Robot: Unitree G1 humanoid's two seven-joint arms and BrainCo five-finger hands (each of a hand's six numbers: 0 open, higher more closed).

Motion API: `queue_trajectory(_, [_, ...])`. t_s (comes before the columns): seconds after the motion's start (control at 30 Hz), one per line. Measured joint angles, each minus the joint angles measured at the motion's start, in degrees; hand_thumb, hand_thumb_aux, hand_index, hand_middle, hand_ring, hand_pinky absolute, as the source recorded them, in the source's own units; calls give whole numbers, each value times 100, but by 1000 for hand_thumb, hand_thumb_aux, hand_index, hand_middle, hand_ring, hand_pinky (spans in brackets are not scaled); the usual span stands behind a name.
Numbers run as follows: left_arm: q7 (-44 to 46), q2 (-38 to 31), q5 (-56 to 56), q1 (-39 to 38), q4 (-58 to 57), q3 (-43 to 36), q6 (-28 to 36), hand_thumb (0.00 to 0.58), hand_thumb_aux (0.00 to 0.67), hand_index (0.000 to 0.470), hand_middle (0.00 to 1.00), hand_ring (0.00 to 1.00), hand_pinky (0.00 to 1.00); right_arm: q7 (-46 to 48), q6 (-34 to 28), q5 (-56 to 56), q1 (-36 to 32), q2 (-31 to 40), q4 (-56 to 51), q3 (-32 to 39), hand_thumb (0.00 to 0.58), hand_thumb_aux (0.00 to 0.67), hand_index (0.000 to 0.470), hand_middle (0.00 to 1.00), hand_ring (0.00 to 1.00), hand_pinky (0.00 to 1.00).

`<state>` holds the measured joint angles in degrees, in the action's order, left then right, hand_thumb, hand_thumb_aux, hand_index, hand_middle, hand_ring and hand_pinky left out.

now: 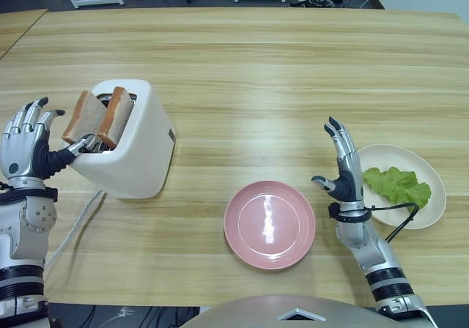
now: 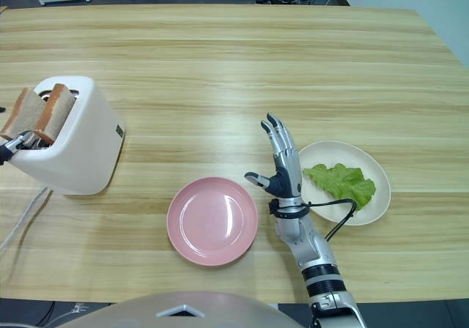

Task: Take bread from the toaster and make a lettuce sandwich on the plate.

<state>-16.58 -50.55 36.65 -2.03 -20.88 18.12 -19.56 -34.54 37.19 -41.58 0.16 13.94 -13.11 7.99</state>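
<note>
Left eye view. A white, boxy plastic toaster [image 1: 139, 152] is seen standing on the pale wooden table [image 1: 256, 72], on the robot's left side. Two slices of tan, brown-crusted bread [image 1: 84, 116] are lodged upright in its slots, side by side. Their upper halves are exposed, and they lean a little towards the robot's left. Their long axis is judged to run up and out of the slots. The left hand [image 1: 26, 141] is held just beside the toaster, on its left. The fingers are spread and pointed upward, nothing is held, and the thumb is stretched towards the foot of the nearer slice. Contact there cannot be told. The bread lies directly to the right of these fingers, so this hand is judged much the nearer for the lift.

Right eye view. The right hand [image 2: 282, 168] is raised between a round, glossy pink plate [image 2: 212, 222] and a cream oval plate [image 2: 330, 152], with the fingers extended and nothing held. A crinkled green lettuce leaf [image 2: 341, 180] is laid on the cream plate, just to the right of that hand. The pink plate is bare and lies well apart from the toaster, so a carry across to the right is judged necessary once a slice is drawn.
</note>
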Motion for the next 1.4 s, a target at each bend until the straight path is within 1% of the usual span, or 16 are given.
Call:
queue_trajectory(0.07, [4, -14, -131, -3, 27, -31, -54, 580, 670, 470, 0, 0, 0, -4, 0, 2, 10, 1, 0, 18, 0, 0, 0, 0, 0, 0])
queue_trajectory(0.1, [32, -31, -188, -22, 77, -48, -87, 580, 670, 470, 67, 67, 67, -5, -1, 2, 15, 1, 0, 30, 0, 0, 0, 0, 0, 0])
queue_trajectory(0.13, [48, -37, -223, -53, 131, -67, -113, 580, 670, 470, 345, 345, 345, -7, -1, 4, 25, 0, 0, 38, 0, 0, 0, 0, 0, 0])
queue_trajectory(0.17, [72, -37, -263, -75, 188, -88, -129, 580, 670, 470, 541, 541, 541, -13, -3, 5, 38, 1, -1, 39, 0, 0, 0, 0, 0, 0])
queue_trajectory(0.33, [-81, -2, -342, -82, 437, -136, -88, 580, 670, 470, 1000, 1000, 1000, -46, -21, 10, 95, -14, -63, 71, 0, 0, 0, 0, 0, 0])
queue_trajectory(0.4, [-384, 99, -223, 44, 472, -144, 67, 580, 670, 470, 1000, 1000, 1000, -72, -32, 11, 110, -26, -91, 76, 0, 0, 0, 0, 0, 0])
queue_trajectory(0.47, [-961, 362, -143, 322, 460, -89, 388, 580, 670, 470, 1000, 1000, 1000, -124, -40, 12, 118, -26, -151, 76, 0, 0, 0, 0, 0, 0])
queue_trajectory(0.6, [-2131, 736, -133, 931, 538, 167, 572, 580, 670, 470, 1000, 1000, 1000, -237, -56, 14, 132, -28, -267, 73, 0, 0, 0, 0, 0, 0])
queue_trajectory(0.7, [-3022, 1067, -199, 1278, 973, 346, 244, 580, 670, 470, 1000, 1000, 1000, -378, -73, 13, 131, -27, -366, 60, 0, 0, 0, 0, 0, 0])
queue_trajectory(0.77, [-3156, 1423, -462, 1306, 1760, 286, -327, 580, 670, 470, 1000, 1000, 1000, -450, -71, 19, 128, -2, -419, 37, 0, 0, 0, 0, 0, 0])
queue_trajectory(0.83, [-2553, 1641, -1067, 1099, 2494, -235, -979, 580, 670, 470, 1000, 1000, 1000, -511, -64, 41, 125, 57, -422, -34, 0, 0, 0, 0, 0, 0])
queue_trajectory(0.9, [-1446, 1852, -1931, 671, 2862, -1127, -1373, 580, 670, 470, 1000, 1000, 1000, -589, -75, 49, 127, 241, -419, -196, 0, 0, 0, 0, 0, 0])
queue_trajectory(1.07, [978, 1866, -3724, -228, 2998, -2719, -1523, 580, 670, 470, 1000, 1000, 1000, -794, -199, 9, 272, 769, -237, -725, 0, 0, 0, 0, 0, 0])
queue_trajectory(1.13, [2001, 1861, -4093, -576, 3001, -3411, -1549, 580, 670, 470, 1000, 1000, 1000, -880, -366, -12, 516, 1193, 17, -1219, 0, 0, 0, 0, 0, 0])
queue_trajectory(1.27, [2932, 1874, -4214, -737, 2871, -3817, -1537, 580, 670, 470, 1000, 1000, 1000, -808, -754, -71, 888, 1888, 211, -1858, 0, 0, 0, 0, 0, 0])
queue_trajectory(1.4, [3364, 2019, -3870, -737, 2266, -3884, -1433, 580, 670, 470, 1000, 1000, 1000, -609, -1254, -371, 1295, 2374, -44, -1992, 0, 0, 0, 0, 0, 0])
